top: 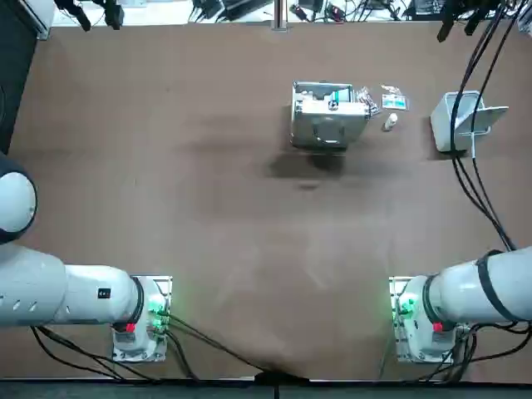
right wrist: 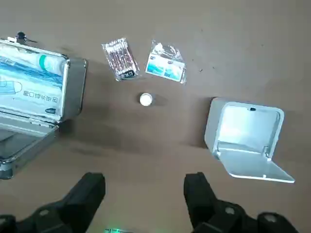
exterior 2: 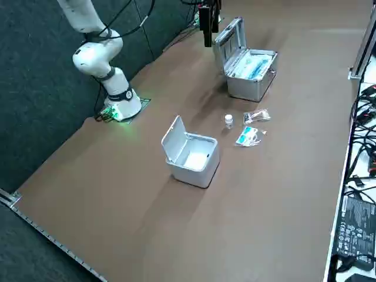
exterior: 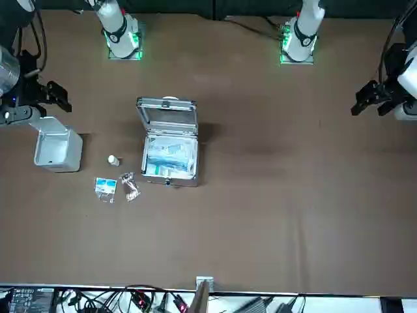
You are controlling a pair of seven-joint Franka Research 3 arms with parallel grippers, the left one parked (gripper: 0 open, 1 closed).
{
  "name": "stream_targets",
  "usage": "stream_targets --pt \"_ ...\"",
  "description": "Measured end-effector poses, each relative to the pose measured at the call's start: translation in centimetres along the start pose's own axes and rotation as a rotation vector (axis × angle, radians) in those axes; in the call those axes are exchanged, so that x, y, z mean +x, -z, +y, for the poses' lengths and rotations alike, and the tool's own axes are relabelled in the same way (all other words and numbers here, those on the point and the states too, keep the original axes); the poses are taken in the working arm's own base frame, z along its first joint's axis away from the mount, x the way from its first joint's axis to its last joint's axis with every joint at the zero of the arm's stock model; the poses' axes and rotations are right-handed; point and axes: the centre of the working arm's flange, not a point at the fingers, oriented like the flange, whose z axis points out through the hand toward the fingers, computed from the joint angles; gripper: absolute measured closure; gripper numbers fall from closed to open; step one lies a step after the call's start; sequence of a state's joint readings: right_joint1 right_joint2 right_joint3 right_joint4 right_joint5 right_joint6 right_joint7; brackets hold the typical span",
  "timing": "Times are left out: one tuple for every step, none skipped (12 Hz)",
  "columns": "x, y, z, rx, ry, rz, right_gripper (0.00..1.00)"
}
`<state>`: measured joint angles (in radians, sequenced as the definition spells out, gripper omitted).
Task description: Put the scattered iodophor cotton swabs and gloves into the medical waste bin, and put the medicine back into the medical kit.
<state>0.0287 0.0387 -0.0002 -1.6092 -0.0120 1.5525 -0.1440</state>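
Note:
The open silver medical kit (top: 328, 116) stands at the far middle of the table. To its right lie a brownish iodophor swab packet (top: 366, 100), a blue-and-white glove packet (top: 394, 100) and a small white medicine bottle (top: 390, 121). The white waste bin (top: 460, 121) stands further right with its lid up. My right gripper (right wrist: 145, 191) hangs high above the table, open and empty. In the right wrist view I see the swab packet (right wrist: 120, 59), glove packet (right wrist: 166, 63), bottle (right wrist: 146, 99), bin (right wrist: 243, 138) and kit (right wrist: 34, 97) beneath it.
Black cables (top: 474, 179) run from the right arm across the table's right side. More cables and equipment line the far edge (top: 249, 10). Bare brown tabletop (top: 208, 224) stretches between the objects and the arm bases.

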Motion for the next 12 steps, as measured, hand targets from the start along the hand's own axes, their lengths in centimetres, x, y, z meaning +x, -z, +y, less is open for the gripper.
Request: stream_targets --pt "0.0 0.0 -0.1 0.003 0.001 0.0 0.0" --pt "0.0 0.0 -0.2 0.004 0.003 0.001 0.0" --pt "0.1 0.0 -0.4 0.005 0.003 0.001 0.0" --pt "0.1 0.0 -0.6 0.005 -0.003 0.001 0.0" --pt "0.1 0.0 -0.8 0.004 -0.013 0.001 0.0" --pt "0.2 0.0 -1.0 0.004 -0.023 0.002 0.0" --pt "0.3 -0.1 -1.0 0.004 -0.032 0.002 0.0" --pt "0.4 -0.2 -1.0 0.004 -0.038 0.0 0.0" --pt "0.5 -0.4 -1.0 0.004 -0.041 -0.001 0.0" --pt "0.7 -0.6 -1.0 0.005 -0.042 -0.003 0.0" --pt "0.9 -0.9 -1.0 0.005 -0.042 -0.005 0.0" --pt "1.2 -1.3 -1.0 0.005 -0.042 -0.006 0.0"
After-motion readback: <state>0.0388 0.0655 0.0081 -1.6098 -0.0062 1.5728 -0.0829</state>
